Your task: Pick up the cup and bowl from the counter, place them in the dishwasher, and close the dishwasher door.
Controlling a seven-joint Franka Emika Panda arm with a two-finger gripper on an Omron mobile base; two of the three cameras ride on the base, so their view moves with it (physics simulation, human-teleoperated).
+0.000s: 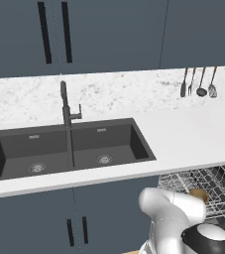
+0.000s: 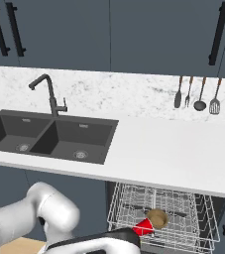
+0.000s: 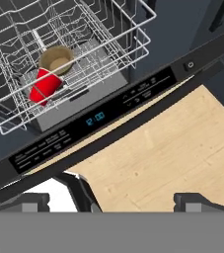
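Note:
The dishwasher stands open under the white counter (image 1: 193,134), its silver wire rack (image 3: 133,34) pulled out. In the rack the golden-brown bowl (image 3: 57,59) lies beside a red cup (image 3: 44,86) tipped on its side. Both also show in the right base view, bowl (image 2: 157,217) and cup (image 2: 144,226), and the bowl (image 1: 198,194) peeks past my arm in the left base view. The dishwasher door (image 3: 133,99) hangs open, its lit control strip facing my hand. My gripper (image 3: 116,202) is open and empty, low over the wooden floor just outside the door's edge.
A black double sink (image 1: 69,149) with a tall tap (image 1: 64,104) lies left of the dishwasher. Several utensils (image 2: 198,94) hang on the marble backsplash. Dark blue-grey cabinets (image 1: 79,218) sit under the sink. Light wooden floor (image 3: 172,153) spreads in front of the door.

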